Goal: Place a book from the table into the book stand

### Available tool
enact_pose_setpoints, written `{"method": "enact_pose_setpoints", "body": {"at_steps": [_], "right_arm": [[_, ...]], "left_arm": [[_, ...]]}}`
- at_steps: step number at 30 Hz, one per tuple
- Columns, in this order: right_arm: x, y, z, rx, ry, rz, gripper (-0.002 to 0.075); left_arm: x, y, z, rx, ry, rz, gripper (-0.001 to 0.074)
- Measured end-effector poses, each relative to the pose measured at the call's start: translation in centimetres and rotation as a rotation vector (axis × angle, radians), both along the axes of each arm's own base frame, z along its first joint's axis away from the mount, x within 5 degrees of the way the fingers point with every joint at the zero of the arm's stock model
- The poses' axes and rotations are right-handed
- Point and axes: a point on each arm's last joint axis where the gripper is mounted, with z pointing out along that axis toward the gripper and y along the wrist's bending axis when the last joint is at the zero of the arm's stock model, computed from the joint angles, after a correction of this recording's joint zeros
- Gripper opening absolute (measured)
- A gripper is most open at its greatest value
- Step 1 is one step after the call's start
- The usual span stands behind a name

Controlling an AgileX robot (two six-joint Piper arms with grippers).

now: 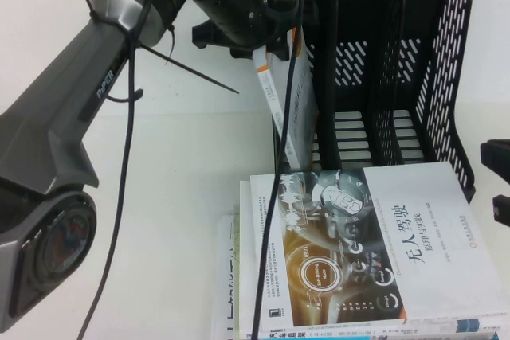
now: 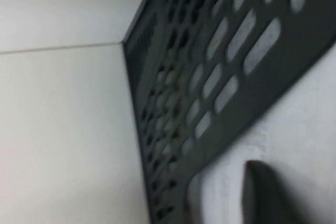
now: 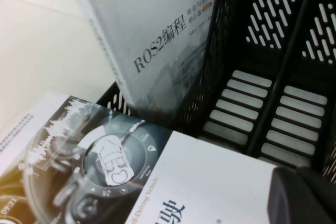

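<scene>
While the left gripper (image 1: 267,33), grip unclear, meets the book (image 1: 288,89) in the book stand (image 1: 446,61), the right gripper (image 1: 498,181) idles.

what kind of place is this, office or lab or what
Probably a robot lab bench set up like a desk: a bare white table, a black book stand, stacked textbooks, and cable-tied robot arms.

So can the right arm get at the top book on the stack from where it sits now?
Probably yes. The right tool sits at the table's right edge beside the book stand, and the top book lies flat with its cover uncovered on that side. The left tool is up at the upright book, away from it.
</scene>
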Motion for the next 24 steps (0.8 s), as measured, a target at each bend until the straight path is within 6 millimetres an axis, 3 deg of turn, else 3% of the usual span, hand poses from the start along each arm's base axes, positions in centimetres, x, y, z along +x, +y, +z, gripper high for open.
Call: {"method": "enact_pose_setpoints", "body": {"at_steps": [5,7,10,14,19,24], "right_arm": [[0.0,0.0,0.0,0.000,0.000,0.000,0.0005],[-0.1,0.0,0.1,0.002,-0.001,0.005,0.0005],[-1.1,-0.1,0.9,0.015,-0.028,0.024,0.0005],[-3.4,-0.4,3.0,0.046,-0.108,0.057,0.0005],[-7.6,-0.7,5.0,0.059,-0.190,0.161,0.0005],[-10.5,-1.3,3.7,0.090,-0.174,0.169,0.0005]], "left_arm": [[-0.2,-0.5,0.8,-0.071,-0.016,-0.031,0.0424],[-0.3,-0.5,1.4,-0.085,-0.028,-0.038,0.0465],[-0.8,-0.3,2.9,-0.086,-0.064,-0.044,0.0469],[-2.3,1.0,6.4,-0.053,-0.149,-0.043,0.0386],[-5.0,3.0,11.5,0.003,-0.316,-0.064,0.0092],[-8.3,4.2,15.6,-0.013,-0.450,-0.153,0.0017]]}}
